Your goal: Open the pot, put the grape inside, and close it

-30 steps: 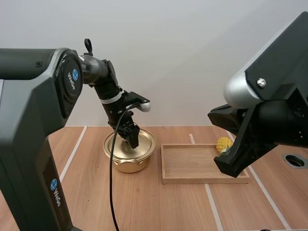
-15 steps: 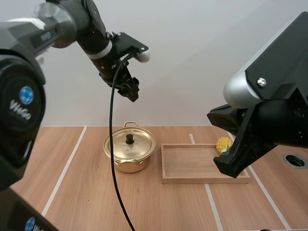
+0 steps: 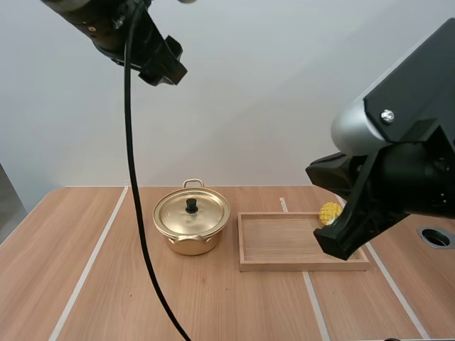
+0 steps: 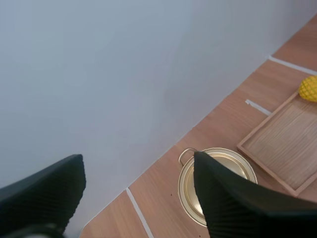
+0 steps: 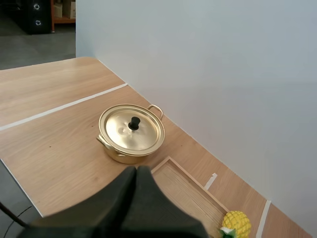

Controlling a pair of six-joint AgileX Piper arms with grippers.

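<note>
A gold pot (image 3: 191,226) stands on the table with its lid (image 3: 192,212) on, black knob (image 3: 191,206) upright. To its right, the yellow bumpy grape bunch (image 3: 329,212) sits in the far right corner of the wooden tray (image 3: 284,264). My left gripper (image 3: 162,69) hangs high above the table, up and left of the pot; its fingers stand apart with nothing between them (image 4: 136,163), the pot (image 4: 218,181) far below. My right gripper (image 5: 136,171) is shut into one dark wedge, high over the table between the pot (image 5: 131,131) and the grape bunch (image 5: 236,221).
White tape lines (image 3: 92,256) run across the wooden table. A round hole (image 3: 435,237) sits at the table's right edge. My right arm's bulk (image 3: 398,163) looms over the tray's right end. Bare wood lies in front of and left of the pot.
My left gripper rose from the lid's knob to high above the table and shifted left. The lid stayed on the pot. The right arm has not moved.
</note>
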